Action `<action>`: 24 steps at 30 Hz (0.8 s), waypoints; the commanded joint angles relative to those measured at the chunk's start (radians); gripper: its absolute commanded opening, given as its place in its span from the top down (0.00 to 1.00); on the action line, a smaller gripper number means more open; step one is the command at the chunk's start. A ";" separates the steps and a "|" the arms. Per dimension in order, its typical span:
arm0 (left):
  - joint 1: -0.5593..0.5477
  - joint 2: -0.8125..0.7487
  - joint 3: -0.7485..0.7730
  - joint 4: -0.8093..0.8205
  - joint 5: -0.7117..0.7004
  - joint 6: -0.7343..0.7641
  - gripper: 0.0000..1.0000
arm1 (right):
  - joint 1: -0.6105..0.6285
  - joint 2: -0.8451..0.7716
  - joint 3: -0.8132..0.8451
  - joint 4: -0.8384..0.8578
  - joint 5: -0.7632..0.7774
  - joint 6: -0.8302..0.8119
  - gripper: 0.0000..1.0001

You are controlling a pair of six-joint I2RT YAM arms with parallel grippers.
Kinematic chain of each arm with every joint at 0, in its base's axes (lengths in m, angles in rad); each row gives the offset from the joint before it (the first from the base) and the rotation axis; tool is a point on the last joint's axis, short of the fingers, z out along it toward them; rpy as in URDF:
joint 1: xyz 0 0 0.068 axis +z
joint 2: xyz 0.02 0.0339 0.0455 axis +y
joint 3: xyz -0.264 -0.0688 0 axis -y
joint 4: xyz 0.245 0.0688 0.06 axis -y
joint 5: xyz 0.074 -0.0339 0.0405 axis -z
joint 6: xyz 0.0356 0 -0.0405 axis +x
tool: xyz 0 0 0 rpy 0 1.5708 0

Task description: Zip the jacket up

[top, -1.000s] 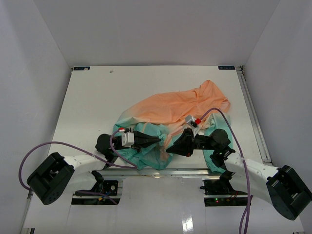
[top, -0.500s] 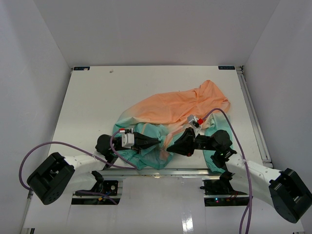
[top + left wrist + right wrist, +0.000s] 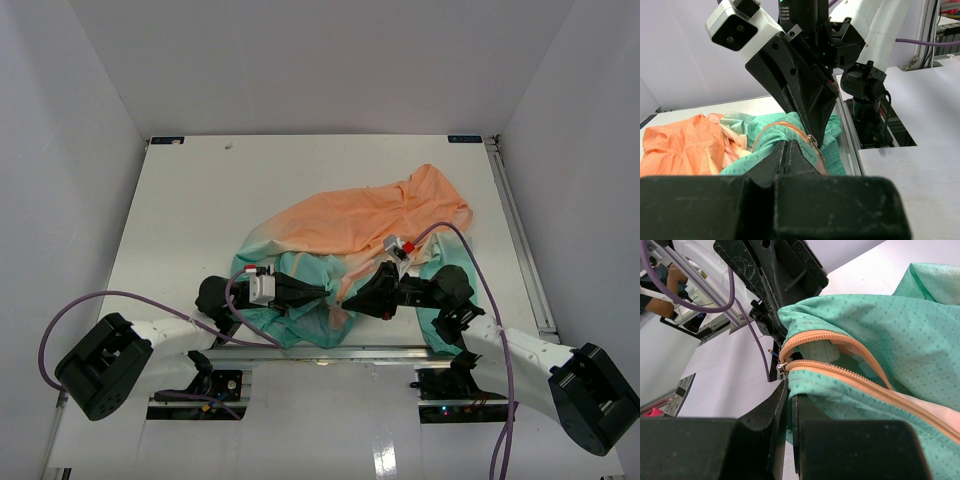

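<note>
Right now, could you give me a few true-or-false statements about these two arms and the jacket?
1. The left gripper and right gripper meet at the teal end of the jacket. True.
2. The zipper is closed all the way. False: its two rows spread apart beyond the slider.
3. The jacket hangs in the air. False: it lies crumpled on the table.
4. The zipper is orange. True.

Jacket (image 3: 372, 222): orange toward the desk's far right corner, fading to teal at the near edge; teal part printed with small darker marks.
Zipper (image 3: 840, 371): orange tape, silver slider.
Left gripper (image 3: 326, 291), right gripper (image 3: 347, 300): black.
Cables (image 3: 120, 294): purple.
Desk (image 3: 190, 200): white.
</note>
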State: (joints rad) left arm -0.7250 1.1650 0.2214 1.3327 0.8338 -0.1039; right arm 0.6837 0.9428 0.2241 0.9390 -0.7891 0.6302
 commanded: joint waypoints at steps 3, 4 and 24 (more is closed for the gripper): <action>-0.006 -0.027 -0.003 0.122 0.045 0.018 1.00 | -0.010 -0.012 0.015 0.002 0.011 0.001 0.92; -0.007 -0.028 -0.001 0.114 0.045 0.023 1.00 | -0.010 -0.015 0.015 0.000 0.013 0.000 0.92; -0.031 -0.035 0.028 -0.060 0.032 0.144 1.00 | -0.013 -0.047 0.056 -0.102 0.030 -0.019 0.92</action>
State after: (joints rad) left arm -0.7410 1.1500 0.2228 1.3174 0.8501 -0.0222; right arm 0.6743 0.9122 0.2350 0.8469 -0.7746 0.6232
